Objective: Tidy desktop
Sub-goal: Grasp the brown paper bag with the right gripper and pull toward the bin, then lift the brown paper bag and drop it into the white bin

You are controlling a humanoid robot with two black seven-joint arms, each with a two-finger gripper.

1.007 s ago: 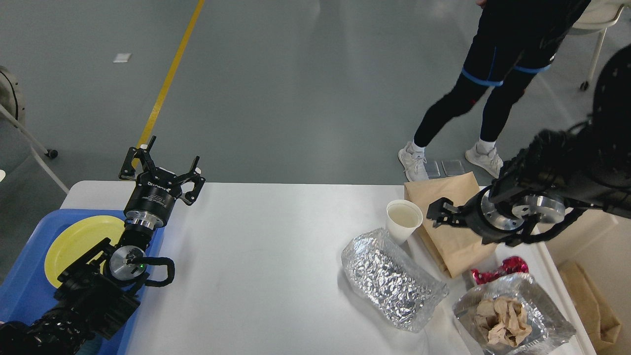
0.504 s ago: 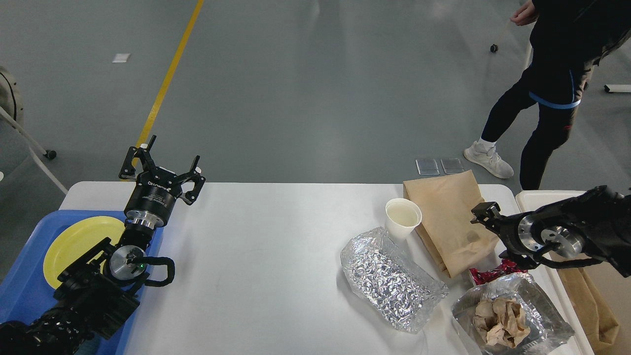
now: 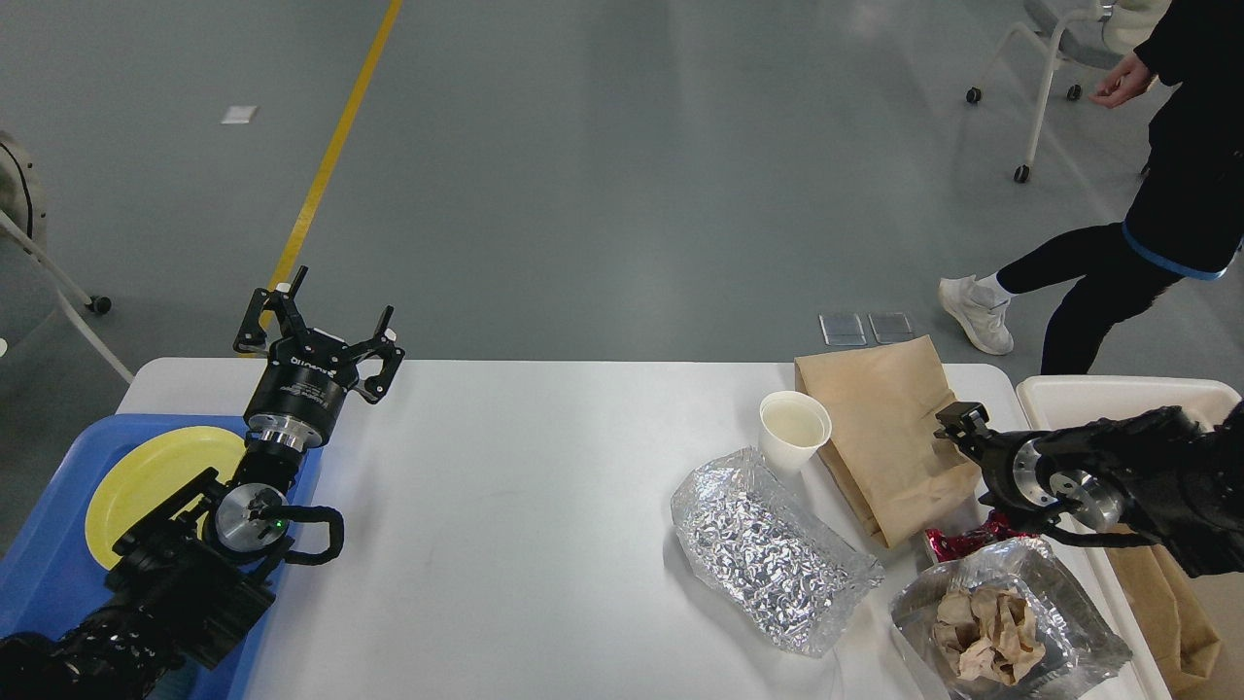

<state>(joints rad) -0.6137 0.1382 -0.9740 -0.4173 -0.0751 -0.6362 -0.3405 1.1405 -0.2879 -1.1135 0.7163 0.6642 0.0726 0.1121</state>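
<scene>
The white desktop (image 3: 544, 506) carries litter at its right end: a white paper cup (image 3: 795, 430), a flat brown paper bag (image 3: 880, 428), a crumpled foil bag (image 3: 768, 549), a foil tray of crumpled brown paper (image 3: 1006, 622) and a red wrapper (image 3: 957, 540). My left gripper (image 3: 326, 326) is open and empty above the table's far left edge. My right gripper (image 3: 962, 423) is small and dark at the brown bag's right edge; its fingers cannot be told apart.
A blue tray (image 3: 49, 574) with a yellow plate (image 3: 155, 476) sits at the left end under my left arm. A cream-white bin (image 3: 1118, 394) stands off the right end with a brown bag (image 3: 1166, 603) in it. A person (image 3: 1157, 224) walks at the far right.
My right arm has drawn back to the right, from over the brown paper bag to its right edge. The person has walked off to the right. My left arm has not moved.
</scene>
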